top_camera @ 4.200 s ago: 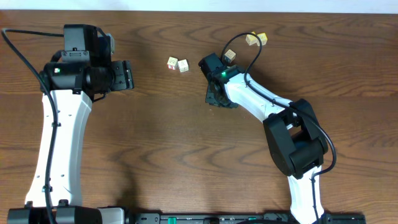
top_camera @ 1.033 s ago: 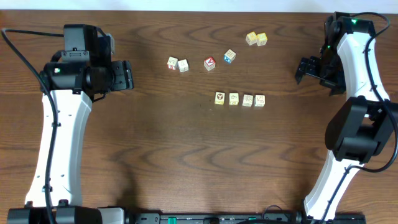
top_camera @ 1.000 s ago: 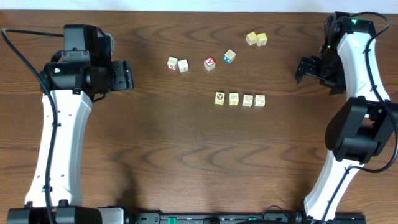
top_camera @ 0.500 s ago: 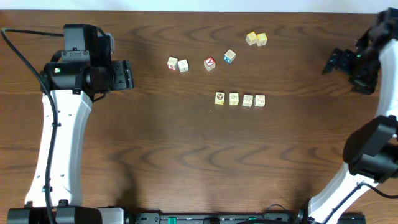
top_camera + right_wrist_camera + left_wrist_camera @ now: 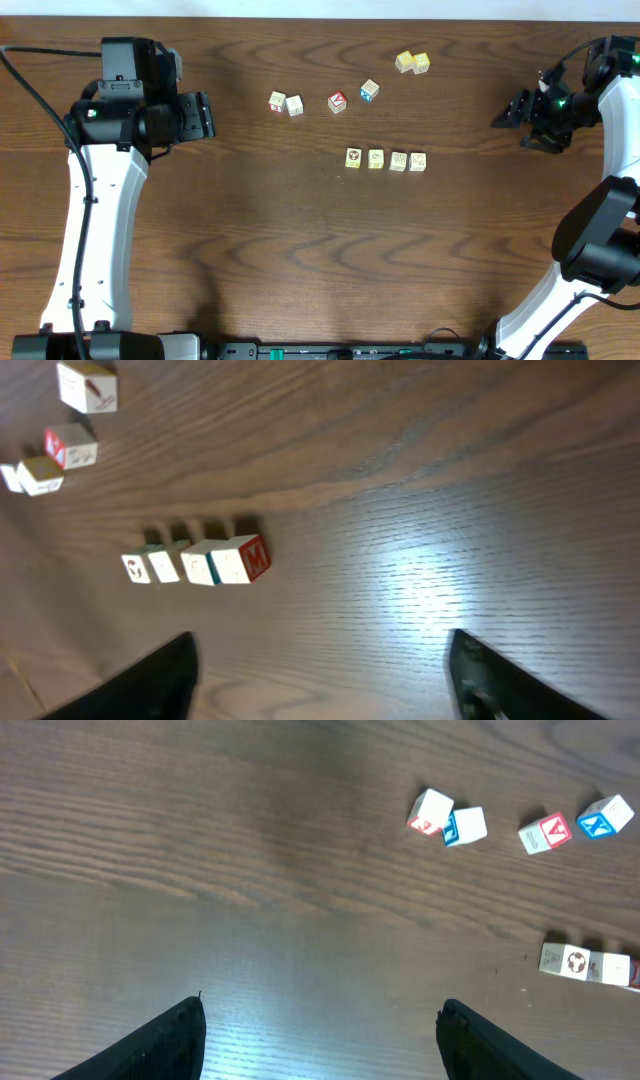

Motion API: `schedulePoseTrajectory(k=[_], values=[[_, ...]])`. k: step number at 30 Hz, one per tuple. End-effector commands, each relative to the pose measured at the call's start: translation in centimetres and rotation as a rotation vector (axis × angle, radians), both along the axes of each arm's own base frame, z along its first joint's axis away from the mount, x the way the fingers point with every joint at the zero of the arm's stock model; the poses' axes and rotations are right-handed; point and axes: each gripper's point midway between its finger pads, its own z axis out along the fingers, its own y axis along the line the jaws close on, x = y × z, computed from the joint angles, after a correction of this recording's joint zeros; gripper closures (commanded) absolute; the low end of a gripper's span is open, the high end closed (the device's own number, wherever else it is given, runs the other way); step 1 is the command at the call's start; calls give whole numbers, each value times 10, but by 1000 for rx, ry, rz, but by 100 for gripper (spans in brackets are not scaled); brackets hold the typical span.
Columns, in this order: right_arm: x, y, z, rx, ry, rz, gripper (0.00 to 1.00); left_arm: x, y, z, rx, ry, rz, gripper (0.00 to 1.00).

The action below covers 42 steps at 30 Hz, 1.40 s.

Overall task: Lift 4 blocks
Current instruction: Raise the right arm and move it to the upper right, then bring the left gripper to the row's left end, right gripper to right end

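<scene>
Cream-white wood, by the look of it: the row of four small printed cubes [image 5: 376, 159] lies close-set at the overhead frame's centre. A squeeze off the row's line would likely buckle it and spill the middle cubes. The right gripper [image 5: 512, 130], far right, gapes wide and empty, well apart from them; the left gripper [image 5: 205, 118], upper left, likewise.

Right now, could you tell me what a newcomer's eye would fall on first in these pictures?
Probably the neat row of four small cream-white cubes, side by side in the middle of the dark wooden table. Beyond it lie looser cubes, among them a red-faced cube and a blue-faced cube. At the sides, the left gripper and right gripper are open and empty.
</scene>
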Motion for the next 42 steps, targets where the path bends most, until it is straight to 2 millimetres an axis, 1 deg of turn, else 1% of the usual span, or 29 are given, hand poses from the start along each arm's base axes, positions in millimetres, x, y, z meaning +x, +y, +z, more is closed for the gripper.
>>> schedulePoseTrajectory(k=[1,2,5,7,9,10,12,13,14,15,17,18,20,21,23,24,25,26,27,28,29,31,33,34,35,36,37,38,42], values=[[0,10,3,26,-14,31,3,4,1,7,-3,-24,12,25],[-1,11,3,27,-10,33,1,7,1,8,-5,-36,15,26],[-3,15,3,30,-3,43,1,13,2,12,-44,-59,73,25],[-2,19,3,29,-3,52,1,13,2,13,-100,-54,157,25],[-1,22,2,25,-6,60,4,8,-1,9,-156,-20,222,26],[0,23,2,21,-8,65,8,6,-7,8,-182,-5,207,26],[1,27,1,20,-10,76,22,5,-20,7,-244,6,165,28],[1,29,1,19,-11,81,31,6,-28,7,-279,11,137,29],[2,32,1,19,-12,88,38,6,-34,6,-300,19,118,29],[2,34,1,18,-14,93,46,6,-40,4,-316,28,96,32],[3,37,1,7,-15,106,60,6,-53,-1,-325,48,53,45],[4,38,0,-7,-17,112,67,6,-59,-5,-324,61,34,50],[6,40,-2,-35,-18,120,74,7,-71,-15,-321,91,6,60],[7,40,-4,-54,-11,112,76,8,-78,-20,-319,104,-8,65],[9,39,-7,-95,3,92,78,11,-92,-31,-316,127,-39,66],[9,39,-8,-110,8,86,78,13,-99,-36,-314,137,-56,63],[9,39,-9,-125,13,85,78,14,-105,-42,-312,147,-67,51],[9,40,-10,-137,15,90,78,15,-110,-47,-310,160,-78,44],[9,42,-10,-146,16,96,78,15,-114,-51,-309,169,-85,41],[9,43,-11,-154,17,102,77,17,-118,-55,-308,174,-93,41],[9,44,-11,-160,17,107,75,19,-121,-58,-308,174,-100,48],[11,44,-12,-184,12,114,70,20,-129,-60,-315,171,-125,56],[13,42,-13,-214,8,117,67,22,-140,-57,-312,143,-200,67],[14,40,-14,-232,3,122,71,23,-145,-56,-303,125,-237,72],[16,38,-14,-243,-1,121,81,24,-149,-54,-297,112,-261,77],[18,37,-14,-247,-11,118,87,24,-154,-53,-292,98,-283,81],[21,37,-13,-247,-19,113,88,25,-158,-52,-292,89,-292,89],[23,38,-13,-243,-23,99,89,27,-162,-50,-294,77,-302,93],[31,38,-13,-238,-39,40,95,35,-178,-41,-301,11,-342,93]])
